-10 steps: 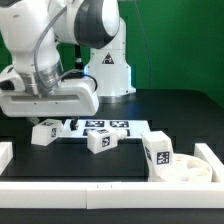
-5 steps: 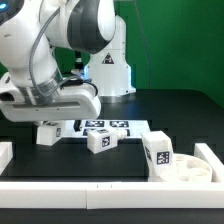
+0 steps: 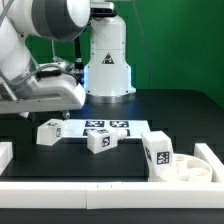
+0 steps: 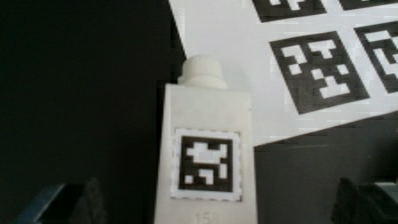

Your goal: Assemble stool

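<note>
A white stool leg with a square tag and a round peg end lies on the black table. My gripper is open above it, one dark finger on each side, not touching it. In the exterior view this leg lies below the white hand. A second leg lies further to that view's right. The round seat lies at the right with a third leg standing on it.
The marker board lies behind the loose legs and also shows in the wrist view. White border rails run along the front and both sides. The robot base stands at the back.
The arm has swung toward the exterior view's left and the hand has risen slightly. The leg below the hand has shifted slightly right; the other legs and the seat have not moved.
</note>
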`<state>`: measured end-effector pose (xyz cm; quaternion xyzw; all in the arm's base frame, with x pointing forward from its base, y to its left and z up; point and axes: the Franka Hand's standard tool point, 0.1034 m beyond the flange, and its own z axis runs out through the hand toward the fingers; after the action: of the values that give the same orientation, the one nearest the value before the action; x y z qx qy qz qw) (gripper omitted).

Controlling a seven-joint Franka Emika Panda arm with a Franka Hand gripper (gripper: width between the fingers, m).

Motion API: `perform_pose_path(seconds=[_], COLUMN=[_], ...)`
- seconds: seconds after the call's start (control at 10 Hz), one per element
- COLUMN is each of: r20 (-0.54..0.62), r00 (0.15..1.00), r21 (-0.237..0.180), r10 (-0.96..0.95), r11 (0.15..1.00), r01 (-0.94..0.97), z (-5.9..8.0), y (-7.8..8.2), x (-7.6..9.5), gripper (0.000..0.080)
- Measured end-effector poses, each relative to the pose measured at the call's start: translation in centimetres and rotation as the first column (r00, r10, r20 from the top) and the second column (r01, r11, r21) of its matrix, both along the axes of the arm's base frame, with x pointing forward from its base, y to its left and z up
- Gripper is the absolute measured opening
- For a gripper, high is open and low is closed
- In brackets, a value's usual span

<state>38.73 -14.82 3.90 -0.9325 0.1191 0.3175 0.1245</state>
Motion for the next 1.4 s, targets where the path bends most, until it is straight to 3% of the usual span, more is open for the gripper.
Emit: perform_pose_path(seconds=[0.2, 0.3, 0.4, 0.5, 0.7, 1.4], r20=[-0.029, -0.158, -0.26, -0.319, -0.481, -0.475], r00=[1.0, 0.987, 0.965, 0.947, 0.875, 0.877], r21=[0.01, 0.056, 0.091, 0.098, 0.15, 0.141], r10=[0.001, 0.009, 0.023, 0.03, 0.051, 0.064], r11=[1.0, 0.998, 0.996, 0.995, 0.988, 0.99], r01=[0.0, 0.0, 0.001, 0.002, 0.025, 0.005], z=[0.0, 0.1, -0.6, -1.6, -2.0, -2.5], y=[0.0, -0.5, -1.4, -1.3, -0.6, 0.5], x=[-0.2, -0.2, 1.5, 1.9, 1.1, 0.3], gripper=[0.0649, 0.0649, 0.0649, 0.0649, 0.0649, 0.0649])
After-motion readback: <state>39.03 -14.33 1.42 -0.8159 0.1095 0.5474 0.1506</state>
